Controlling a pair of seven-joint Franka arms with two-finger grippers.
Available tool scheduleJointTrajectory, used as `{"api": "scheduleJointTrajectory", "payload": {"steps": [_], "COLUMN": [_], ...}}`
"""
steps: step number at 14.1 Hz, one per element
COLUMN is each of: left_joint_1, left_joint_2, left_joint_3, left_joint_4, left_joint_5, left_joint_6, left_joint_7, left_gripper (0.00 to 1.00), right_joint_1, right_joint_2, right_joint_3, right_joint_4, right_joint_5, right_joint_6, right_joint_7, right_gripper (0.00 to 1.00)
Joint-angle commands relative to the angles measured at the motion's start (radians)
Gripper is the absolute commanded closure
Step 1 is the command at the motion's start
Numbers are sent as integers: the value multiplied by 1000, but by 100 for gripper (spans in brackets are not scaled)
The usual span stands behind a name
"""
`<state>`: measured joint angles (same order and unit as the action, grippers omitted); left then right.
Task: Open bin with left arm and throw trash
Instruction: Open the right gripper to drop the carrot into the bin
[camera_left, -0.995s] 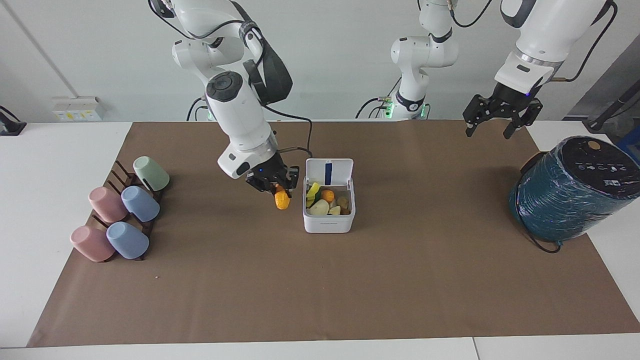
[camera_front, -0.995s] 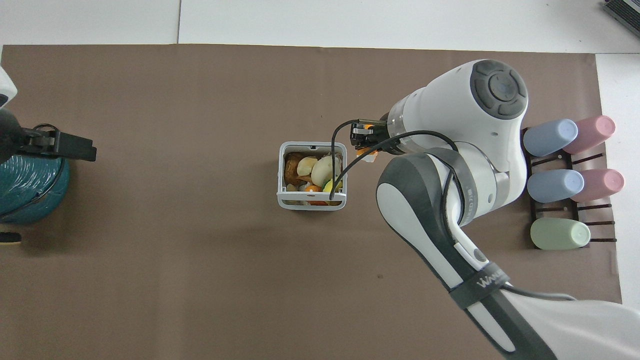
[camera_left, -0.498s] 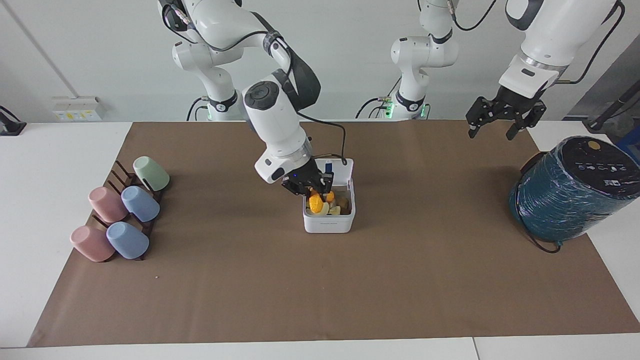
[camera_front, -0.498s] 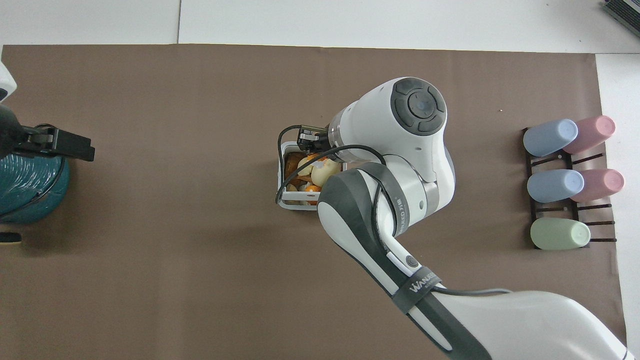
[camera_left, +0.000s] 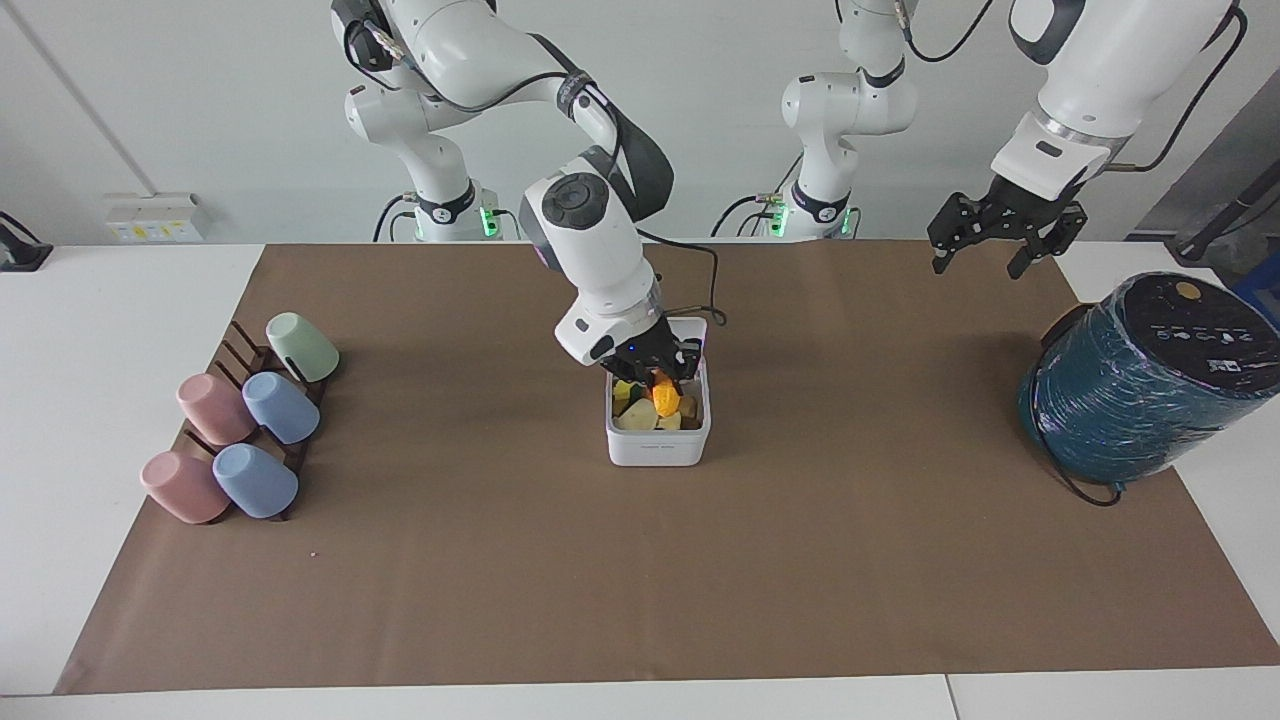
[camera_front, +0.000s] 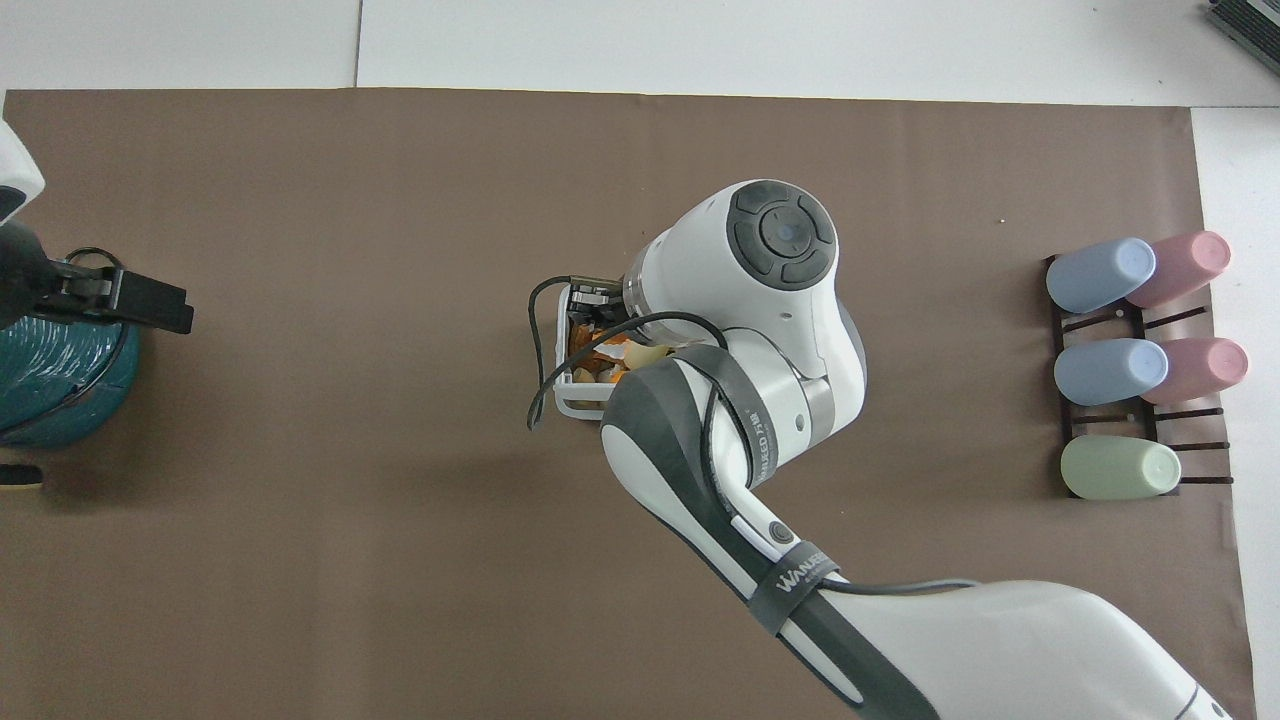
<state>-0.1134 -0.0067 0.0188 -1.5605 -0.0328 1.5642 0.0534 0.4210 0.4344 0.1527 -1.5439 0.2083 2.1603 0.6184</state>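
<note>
- Bin (camera_left: 657, 448) sits mid-table w/ lid up, so the trash can drop straight in.
- Right gripper (camera_left: 660, 378) is over the bin's open top, fingers clamped on an orange trash lump (camera_left: 665, 397) just above the pile inside; release likely next.
- Left gripper (camera_left: 1003, 232) waits in the air near the teal cylinder (camera_left: 1140, 380), fingers apart, holding nothing.

Right hand (camera_left: 655, 368) lowered, clamped; left hand (camera_left: 1000, 238) raised, spread.
</note>
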Motion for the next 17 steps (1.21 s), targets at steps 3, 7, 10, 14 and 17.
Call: {"api": "scheduleJointTrajectory", "payload": {"steps": [3,7,10,14,17], "left_joint_1": [15,11,14,14,14], "left_joint_2": [-35,-35,-35,-35,-35], "left_joint_3": [-8,-10,-10,-10,-10], "left_joint_4": [-47,-46,-47,-47,-47], "left_joint_5": [11,11,11,11,11], "left_joint_6": [-9,-7,-6,-6,-6], "left_joint_7": [13,9,9,9,9], "left_gripper": [0,0,0,0,0], "right_joint_1": [1,1,4,-7,-59], "right_joint_2": [0,-3,-3,-32,-97], "right_joint_3": [2,2,2,-9,-25], "right_joint_4": [-28,-33,-31,-15,-15], "right_joint_5": [22,20,17,-6,-125], "right_joint_6": [1,0,1,7,4], "right_joint_7": [12,14,14,14,11], "right_gripper": [80,0,0,0,0]}}
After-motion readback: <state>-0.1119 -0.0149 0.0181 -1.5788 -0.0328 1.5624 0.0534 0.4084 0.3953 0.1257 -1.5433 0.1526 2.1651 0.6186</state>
